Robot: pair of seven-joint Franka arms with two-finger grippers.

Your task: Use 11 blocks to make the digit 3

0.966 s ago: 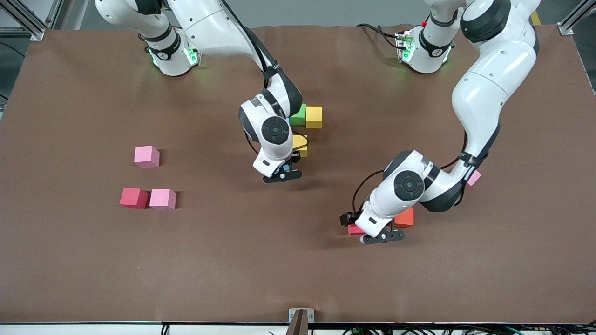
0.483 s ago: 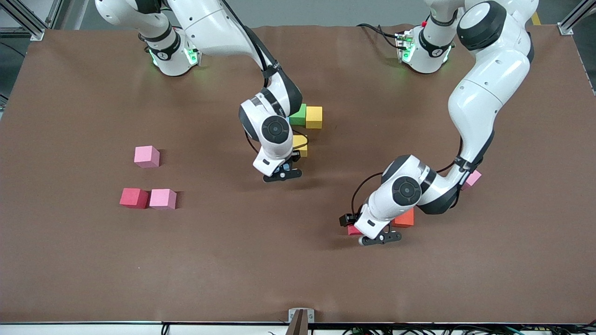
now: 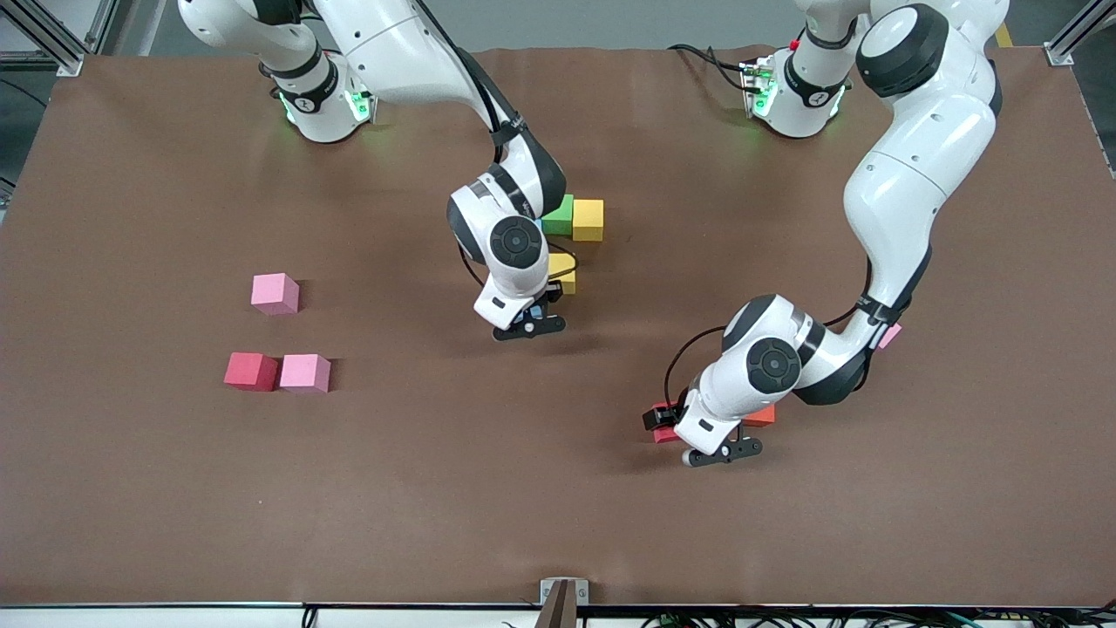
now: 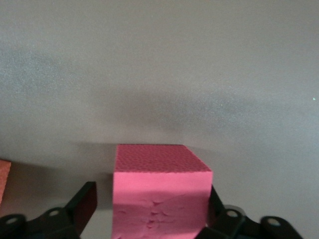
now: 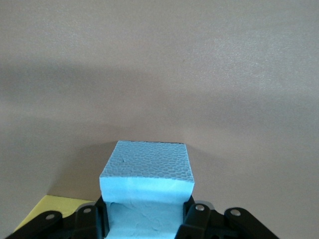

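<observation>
My right gripper (image 3: 529, 327) is shut on a light blue block (image 5: 147, 184), low over the middle of the table. Beside it lies a yellow block (image 3: 567, 274) (image 5: 50, 206). Farther from the camera, a green block (image 3: 560, 216) and a yellow block (image 3: 588, 219) touch; the right arm hides what lies between. My left gripper (image 3: 720, 453) (image 4: 149, 201) is down around a red block (image 3: 663, 433) (image 4: 162, 189). One finger (image 4: 84, 204) stands off the red block with a gap, so the gripper is open. An orange block (image 3: 762, 417) sits beside the red one.
Toward the right arm's end of the table, a pink block (image 3: 275, 293) lies alone. Nearer the camera, a red block (image 3: 250, 371) and a pink block (image 3: 305, 373) touch. Another pink block (image 3: 889, 336) peeks out under the left arm.
The left gripper's jaws have narrowed around the red block, and the left arm has shifted slightly. The right arm has not moved.
</observation>
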